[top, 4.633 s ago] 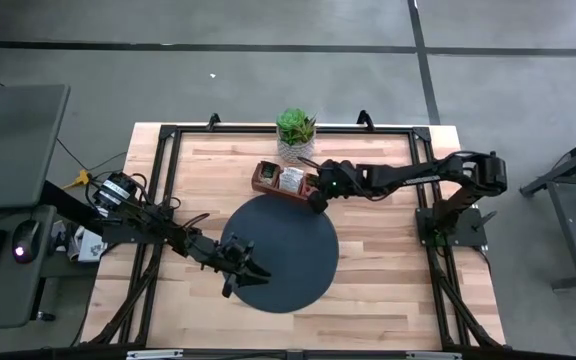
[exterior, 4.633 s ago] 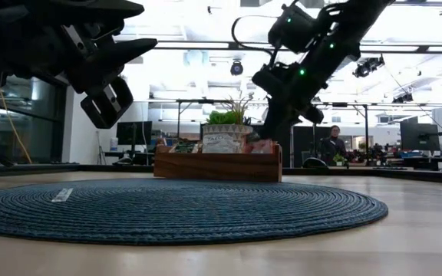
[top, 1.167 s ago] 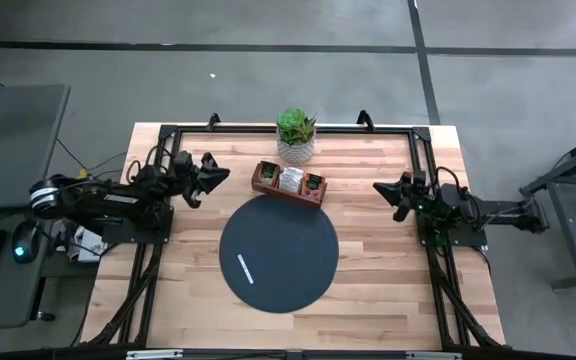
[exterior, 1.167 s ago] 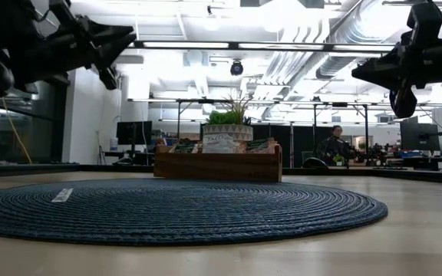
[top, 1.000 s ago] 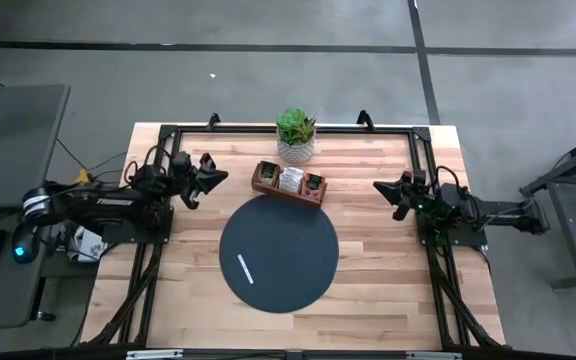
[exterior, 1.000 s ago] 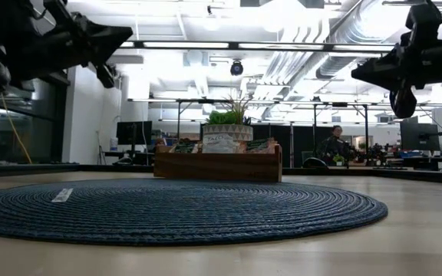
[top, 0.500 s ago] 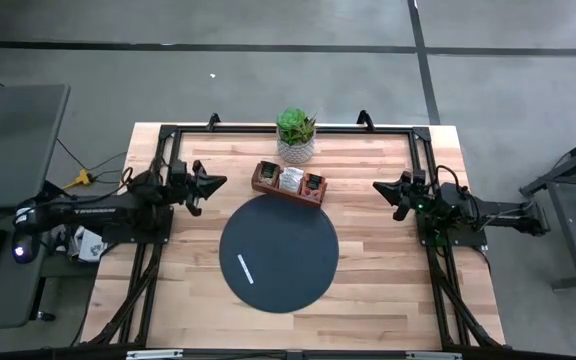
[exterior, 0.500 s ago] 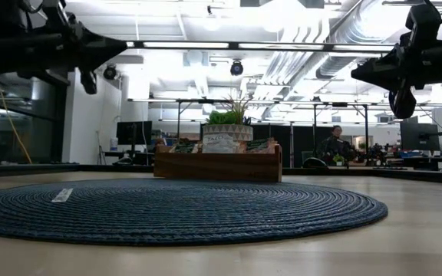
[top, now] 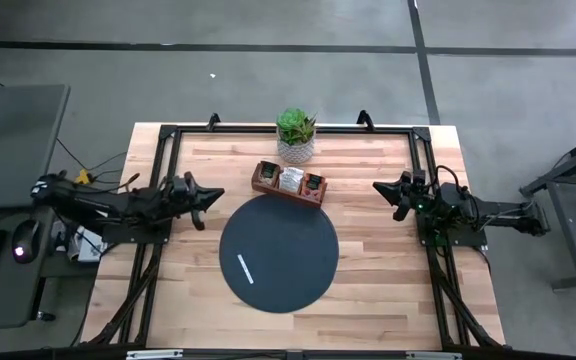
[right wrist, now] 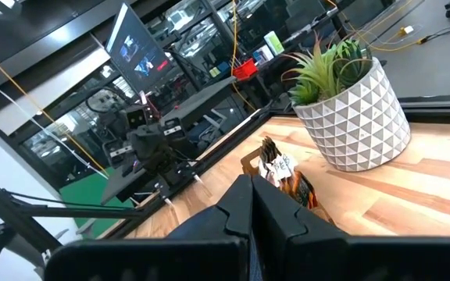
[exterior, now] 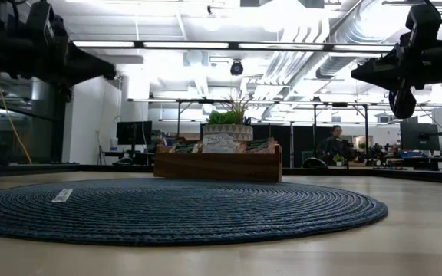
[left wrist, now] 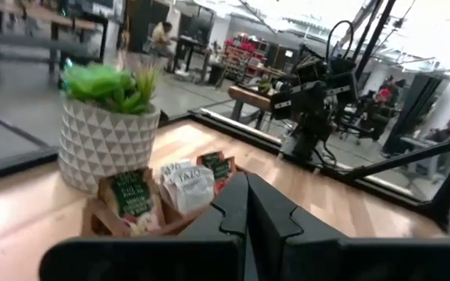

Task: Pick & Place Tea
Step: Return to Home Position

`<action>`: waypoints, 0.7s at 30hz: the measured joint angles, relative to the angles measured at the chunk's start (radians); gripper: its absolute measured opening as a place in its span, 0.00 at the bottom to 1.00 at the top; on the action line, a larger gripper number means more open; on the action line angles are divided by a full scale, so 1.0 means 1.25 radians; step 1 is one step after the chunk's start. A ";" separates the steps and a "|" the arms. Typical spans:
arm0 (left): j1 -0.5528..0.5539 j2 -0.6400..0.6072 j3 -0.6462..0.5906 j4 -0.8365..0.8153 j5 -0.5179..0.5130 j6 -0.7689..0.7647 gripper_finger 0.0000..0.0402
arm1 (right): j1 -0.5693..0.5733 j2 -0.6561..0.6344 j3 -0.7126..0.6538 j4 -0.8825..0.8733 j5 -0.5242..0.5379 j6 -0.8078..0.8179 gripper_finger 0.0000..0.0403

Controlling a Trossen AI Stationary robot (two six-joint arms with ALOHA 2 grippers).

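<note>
A light wooden table in a black frame stands on a grey floor. The low view looks past it into a bright workshop hall, where a person sits far back among desks and screens.

The left gripper hangs above the table's left side, close to its own arm's base. Its fingers are pressed flat together and hold nothing. The right gripper hangs above the right side in the same posture, clenched and empty, and its wrist view shows the fingers meeting in a single seam. The two tips point inward at each other.

Between them, well apart from either, sits the wooden compartment tray. The tea sachets stand on edge inside its sections. From the left wrist view, green-labelled ones and a white printed one are in sight just ahead of the closed tips.

Beyond the tray from both grippers' line stands a potted plant in a white patterned pot. On the tray's other side, just beside it, lies the dark round mat. It bears only a thin white strip, on the half nearer the left gripper.
</note>
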 joint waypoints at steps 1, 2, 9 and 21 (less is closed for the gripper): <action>-0.009 -0.005 0.000 0.000 -0.014 0.020 0.00 | 0.000 0.000 0.000 0.000 0.000 0.000 0.00; -0.015 -0.012 0.000 0.000 -0.021 0.034 0.00 | 0.000 0.000 0.000 0.000 0.000 0.000 0.00; -0.016 -0.114 0.000 -0.054 0.023 0.079 0.00 | 0.000 0.000 -0.001 0.002 -0.010 0.002 0.00; -0.016 -0.220 -0.001 -0.121 0.187 0.071 0.00 | 0.000 0.000 -0.003 0.011 -0.110 -0.010 0.00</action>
